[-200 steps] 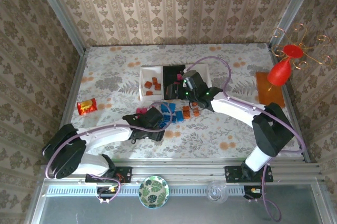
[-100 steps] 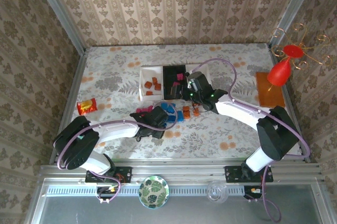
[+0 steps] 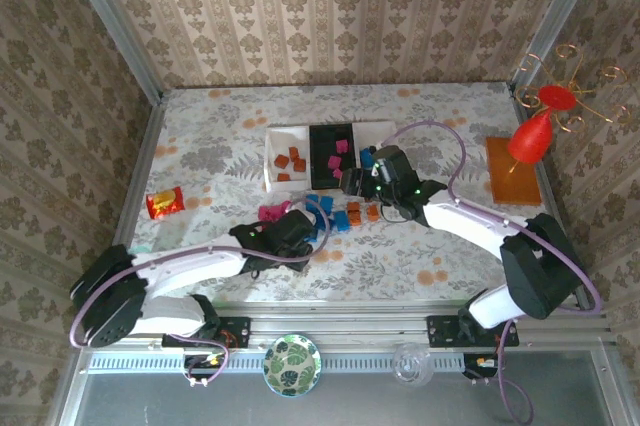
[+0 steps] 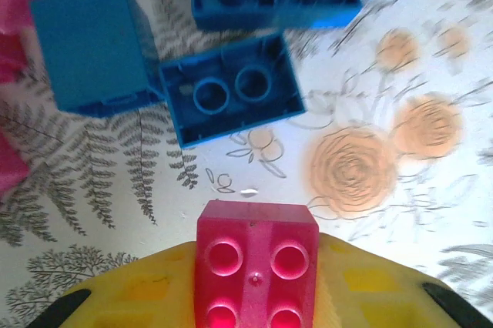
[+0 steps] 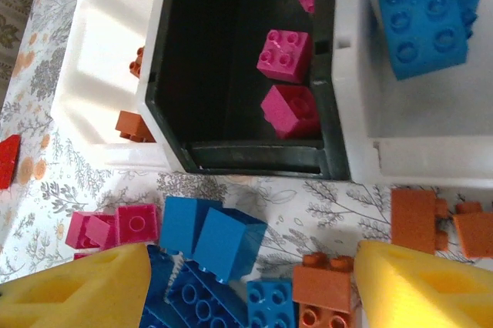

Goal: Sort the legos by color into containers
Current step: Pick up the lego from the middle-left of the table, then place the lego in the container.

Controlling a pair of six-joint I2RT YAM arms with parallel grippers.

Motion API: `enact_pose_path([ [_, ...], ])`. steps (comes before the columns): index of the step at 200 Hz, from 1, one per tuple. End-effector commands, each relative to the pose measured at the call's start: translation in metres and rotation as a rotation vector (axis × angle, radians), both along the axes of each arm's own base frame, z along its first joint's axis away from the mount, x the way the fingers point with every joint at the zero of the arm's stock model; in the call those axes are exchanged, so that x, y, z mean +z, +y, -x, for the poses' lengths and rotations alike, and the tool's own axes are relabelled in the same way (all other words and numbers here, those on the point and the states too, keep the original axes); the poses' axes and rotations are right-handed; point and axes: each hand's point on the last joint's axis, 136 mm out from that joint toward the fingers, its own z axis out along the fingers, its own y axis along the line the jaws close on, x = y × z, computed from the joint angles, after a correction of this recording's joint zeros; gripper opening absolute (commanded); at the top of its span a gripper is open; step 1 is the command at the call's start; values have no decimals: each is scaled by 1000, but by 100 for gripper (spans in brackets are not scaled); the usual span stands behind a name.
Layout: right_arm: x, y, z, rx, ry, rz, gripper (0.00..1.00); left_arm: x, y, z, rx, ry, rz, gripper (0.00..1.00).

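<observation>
Pink brick point(image 4: 256, 255) right up front, studs to the camera, low in the centre of the left wrist view, and the left gripper point(image 4: 255, 297) is clamped on it, a yellow pad on either side. Just beyond, in the upper half of that frame, three blue bricks point(image 4: 231, 93) lie crowded together on the flowered worktop point(image 4: 400, 212). From overhead, that gripper sits low over the loose pile, a little below the middle of the frame, with loose pink pieces point(image 3: 268, 212) to its left and orange bricks point(image 3: 362, 212) off to the right.

Up to the row of three trays above the pile. The black tray point(image 5: 223, 58) in the middle has three pink ones in it. Touching its left side in the frame is the left-hand white tray point(image 5: 100, 74), with orange pieces inside. On the other side, the right-hand white tray point(image 5: 370, 135) has blue pieces in its upper corner.

The right gripper point(image 5: 250, 289) hangs over the worktop just below the trays, yellow fingers point(image 5: 77, 289) spread wide with nothing held between them, and loose blue, pink and orange bricks lie underneath. Overhead it sits at the lower right corner of the black tray.

A snack packet point(image 3: 164, 202) lies well apart at the left of the frame
</observation>
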Motion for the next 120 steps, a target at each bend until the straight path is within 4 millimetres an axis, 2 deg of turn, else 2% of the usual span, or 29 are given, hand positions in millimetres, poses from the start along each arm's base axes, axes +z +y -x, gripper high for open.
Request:
enact_pose_path([
  [1, 0, -13, 7, -34, -9, -1, 72, 29, -10, 1, -1, 11, 84, 35],
  [14, -11, -20, 13, -43, 9, 12, 72, 45, -21, -8, -7, -5, 138, 35],
  [17, -3, -21, 15, -44, -10, 1, 72, 50, -24, -11, -8, -10, 151, 35],
  [22, -3, -24, 17, -48, -11, 2, 72, 54, -27, -16, -5, -16, 166, 35],
  [52, -10, -38, 30, -68, 0, 29, 73, 79, -54, -64, 13, -56, 235, 34],
  [96, -26, -51, 52, -67, 43, 54, 73, 91, -88, -147, 53, -112, 219, 35],
  [120, -35, -57, 63, -67, 68, 63, 73, 85, -99, -187, 75, -116, 179, 35],
])
